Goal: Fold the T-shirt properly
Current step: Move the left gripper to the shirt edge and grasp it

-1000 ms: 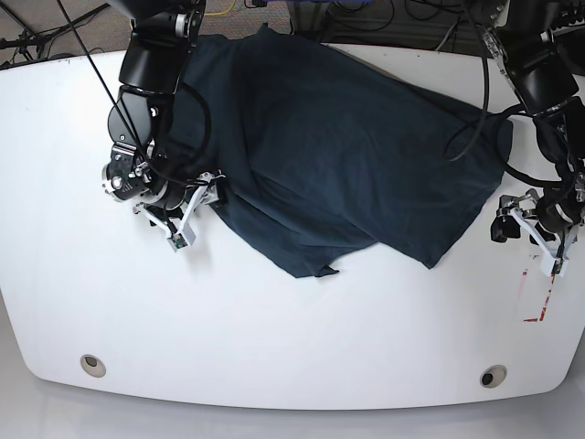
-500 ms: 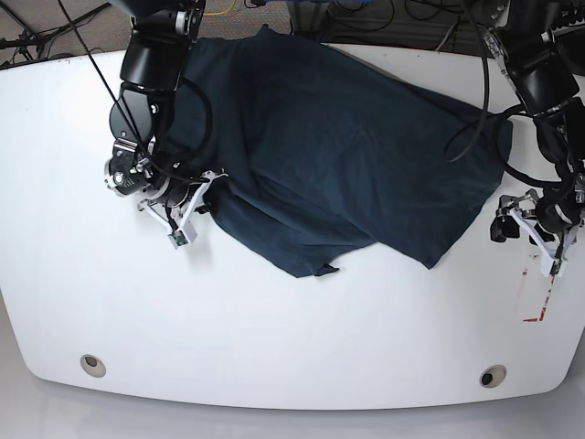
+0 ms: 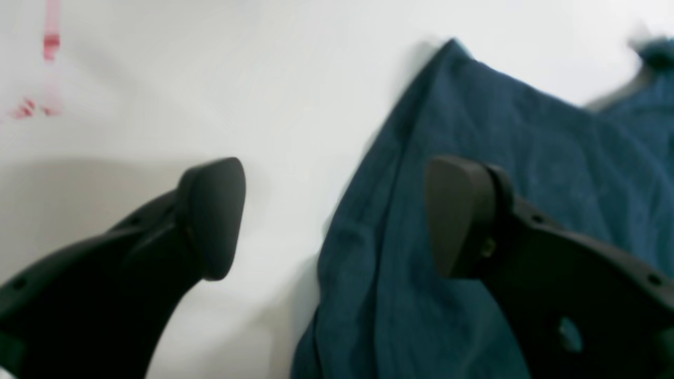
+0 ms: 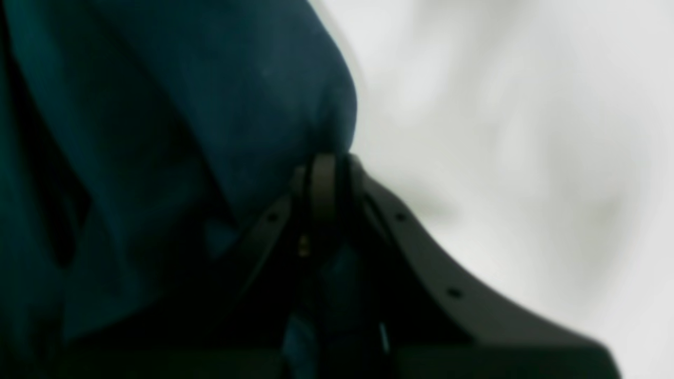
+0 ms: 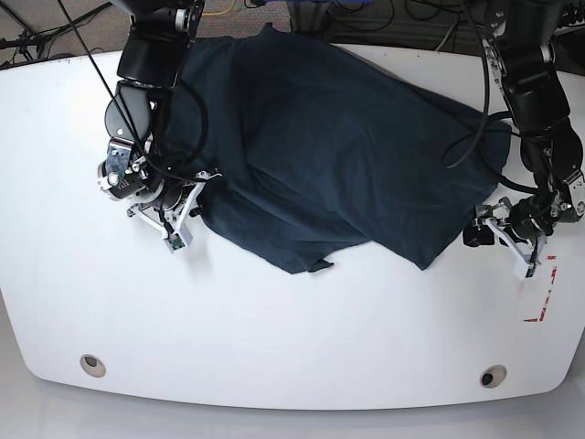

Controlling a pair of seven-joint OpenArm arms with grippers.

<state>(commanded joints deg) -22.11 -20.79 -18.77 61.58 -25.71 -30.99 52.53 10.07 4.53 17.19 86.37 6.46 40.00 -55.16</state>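
The shirt (image 5: 329, 146) lies spread on the table (image 5: 274, 338). The right gripper (image 4: 326, 173) pinches its edge. The left gripper (image 3: 337, 221) is wide open; it should grab the hem fully.

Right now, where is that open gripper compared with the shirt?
In the base view the left gripper hovers at the right, beside the T-shirt's lower right edge, near the red marks.

The counter (image 5: 292, 320) is big, white and has round corners. The dark blue T-shirt (image 5: 329, 146) lies crumpled across its far half. Two small round holes (image 5: 91, 364) sit near its front edge, and red marks (image 5: 546, 302) show near one side.
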